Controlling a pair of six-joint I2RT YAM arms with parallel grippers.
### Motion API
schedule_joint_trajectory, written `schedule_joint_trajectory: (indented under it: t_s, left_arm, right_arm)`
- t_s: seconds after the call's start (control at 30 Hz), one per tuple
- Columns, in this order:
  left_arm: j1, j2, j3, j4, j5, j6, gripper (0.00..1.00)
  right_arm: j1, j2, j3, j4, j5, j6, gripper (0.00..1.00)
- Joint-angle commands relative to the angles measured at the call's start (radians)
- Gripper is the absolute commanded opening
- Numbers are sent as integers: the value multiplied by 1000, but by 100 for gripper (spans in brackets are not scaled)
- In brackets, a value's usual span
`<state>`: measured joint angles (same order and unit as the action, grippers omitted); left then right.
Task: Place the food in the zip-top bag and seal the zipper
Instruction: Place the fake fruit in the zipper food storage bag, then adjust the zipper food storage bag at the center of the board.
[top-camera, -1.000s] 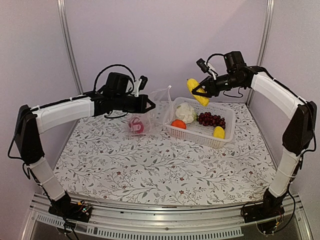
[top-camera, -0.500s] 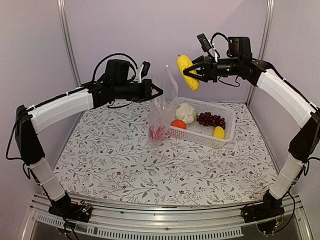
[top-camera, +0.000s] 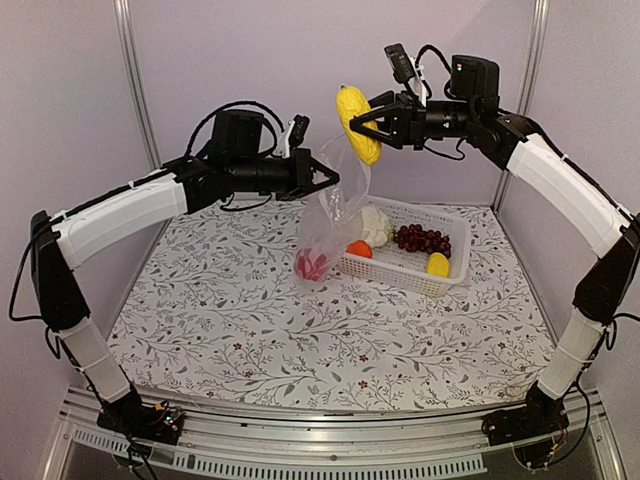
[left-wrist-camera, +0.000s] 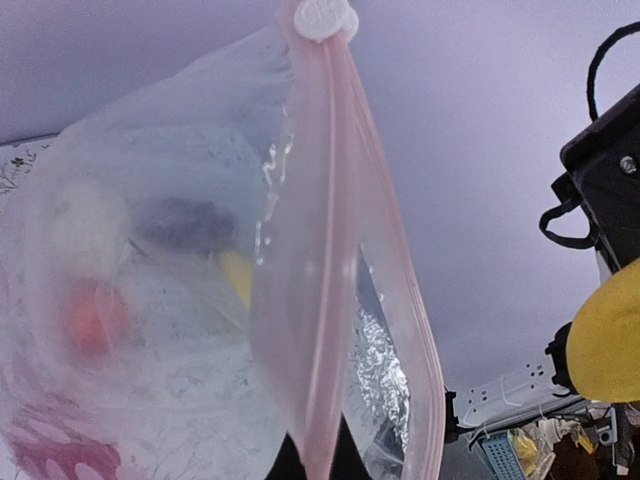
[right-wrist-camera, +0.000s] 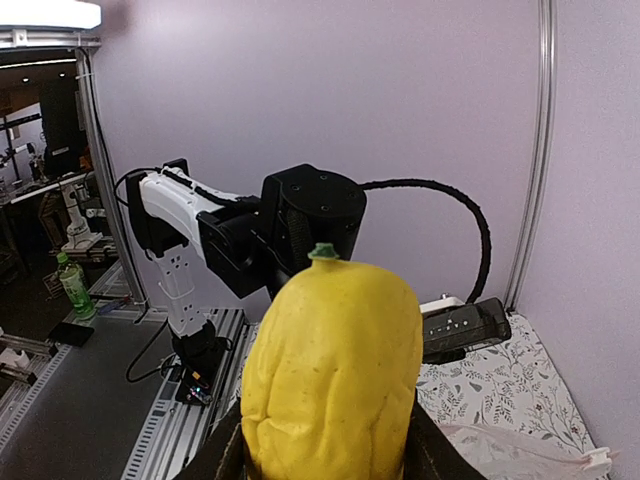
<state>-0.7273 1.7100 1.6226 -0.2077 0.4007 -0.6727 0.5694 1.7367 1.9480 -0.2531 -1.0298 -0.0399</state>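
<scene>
My left gripper (top-camera: 328, 181) is shut on the mouth edge of the clear zip-top bag (top-camera: 333, 212), which hangs in the air beside the basket. A red piece (top-camera: 312, 266) lies in the bag's bottom. In the left wrist view the pinkish zipper (left-wrist-camera: 322, 250) runs up from my gripper (left-wrist-camera: 318, 462) to a white slider (left-wrist-camera: 320, 16), and the mouth gapes a little. My right gripper (top-camera: 367, 118) is shut on a yellow ridged piece (top-camera: 356, 124), held high just above and right of the bag's top. This piece takes up the lower middle of the right wrist view (right-wrist-camera: 335, 370).
The white lattice basket (top-camera: 400, 268) stands at the back right, behind the bag. It holds the cauliflower (top-camera: 375, 223), an orange fruit (top-camera: 357, 248), purple grapes (top-camera: 422, 238) and a small yellow piece (top-camera: 438, 264). Walls and metal posts close in behind.
My left gripper lifted the bag off the table and carried it right. My right gripper moved up and left with the yellow piece, toward the bag's top.
</scene>
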Motion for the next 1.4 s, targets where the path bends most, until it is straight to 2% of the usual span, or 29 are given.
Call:
schedule_joint_trajectory:
  t_s: [0.0, 0.23, 0.6, 0.83, 1.0, 1.13, 1.27, 1.37]
  left_arm:
    - [-24, 3, 23, -15, 32, -13, 0]
    - [-27, -24, 11, -29, 25, 0, 0]
    - [-16, -68, -38, -19, -13, 9, 0]
    - [15, -78, -53, -48, -41, 27, 0]
    - [103, -88, -32, -210, -58, 92, 0]
    - [146, -107, 16, -384, -143, 207, 0]
    - [153, -76, 127, -592, -331, 352, 0]
    - [154, -53, 139, -627, -411, 430, 0]
  right_arm:
    - [4, 56, 16, 81, 38, 67, 36]
    - [9, 113, -5, 104, 124, 37, 39]
    - [9, 82, -99, 97, 167, -31, 70]
    - [6, 22, -120, 45, 152, -52, 72]
    - [-45, -35, -151, -16, 150, -75, 72]
    - [-111, -96, -235, -50, 184, -114, 75]
    - [-170, -149, -351, -59, 276, -147, 84]
    - [-191, -189, -442, -59, 428, -180, 98]
